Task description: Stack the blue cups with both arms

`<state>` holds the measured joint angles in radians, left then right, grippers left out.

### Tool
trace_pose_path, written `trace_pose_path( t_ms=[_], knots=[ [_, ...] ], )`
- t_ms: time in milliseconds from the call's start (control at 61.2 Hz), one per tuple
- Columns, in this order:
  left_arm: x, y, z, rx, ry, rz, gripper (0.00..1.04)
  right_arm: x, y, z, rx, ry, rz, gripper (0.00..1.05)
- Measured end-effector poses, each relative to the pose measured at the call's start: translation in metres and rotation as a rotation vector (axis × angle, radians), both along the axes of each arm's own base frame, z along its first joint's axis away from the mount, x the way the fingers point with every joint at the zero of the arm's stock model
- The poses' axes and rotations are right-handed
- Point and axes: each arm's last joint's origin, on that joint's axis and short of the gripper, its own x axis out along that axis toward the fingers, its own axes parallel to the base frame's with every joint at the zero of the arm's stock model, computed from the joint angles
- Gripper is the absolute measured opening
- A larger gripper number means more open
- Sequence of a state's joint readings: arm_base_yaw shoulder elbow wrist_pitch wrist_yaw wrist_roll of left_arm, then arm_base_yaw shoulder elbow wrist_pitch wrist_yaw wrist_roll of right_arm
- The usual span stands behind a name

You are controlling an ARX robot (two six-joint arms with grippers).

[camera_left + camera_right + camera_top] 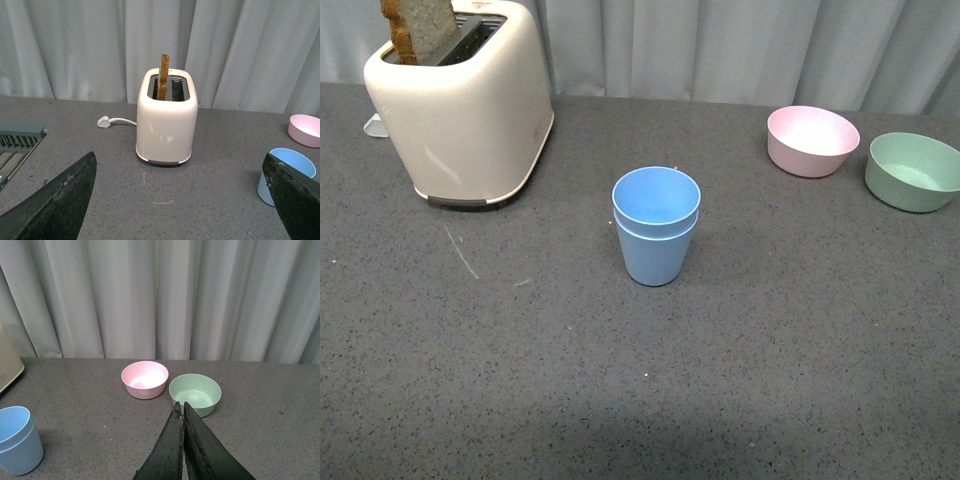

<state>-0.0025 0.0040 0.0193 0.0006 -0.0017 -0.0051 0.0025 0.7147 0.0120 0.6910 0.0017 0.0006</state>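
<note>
The two blue cups [656, 226] stand nested, one inside the other, upright in the middle of the grey table, with both rims showing. Neither arm appears in the front view. My left gripper [179, 156] is open and empty, its black fingers [65, 200] spread wide above bare table; the blue cups [280, 172] sit just beyond one finger, partly hidden by it. My right gripper [180, 406] is shut with nothing between its fingers and hangs over the table in front of the bowls. In that view the blue cups [17, 440] stand well off to one side, apart from it.
A cream toaster [465, 105] with a slice of toast [418, 27] stands at the back left, its white plug [103, 121] lying beside it. A pink bowl [812, 140] and a green bowl [913, 171] sit at the back right. A grey rack [17, 142] lies at the table's side. Curtains hang behind.
</note>
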Motion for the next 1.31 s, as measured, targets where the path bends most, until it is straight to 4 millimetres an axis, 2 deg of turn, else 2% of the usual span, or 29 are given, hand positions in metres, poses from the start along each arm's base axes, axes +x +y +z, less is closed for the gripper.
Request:
trace_pose_path(
  t_ms=[605,1095,1307],
  knots=[
    [0.000,0.000,0.000,0.000,0.000,0.000,0.98,-0.025,0.000,0.005,0.000,-0.017,0.000,0.01],
    [0.000,0.000,0.000,0.000,0.000,0.000,0.98,-0.035,0.000,0.004,0.000,-0.018,0.000,0.01],
    [0.000,0.000,0.000,0.000,-0.001,0.000,0.98,-0.045,0.000,0.002,0.000,-0.013,0.003,0.01]
  ],
)
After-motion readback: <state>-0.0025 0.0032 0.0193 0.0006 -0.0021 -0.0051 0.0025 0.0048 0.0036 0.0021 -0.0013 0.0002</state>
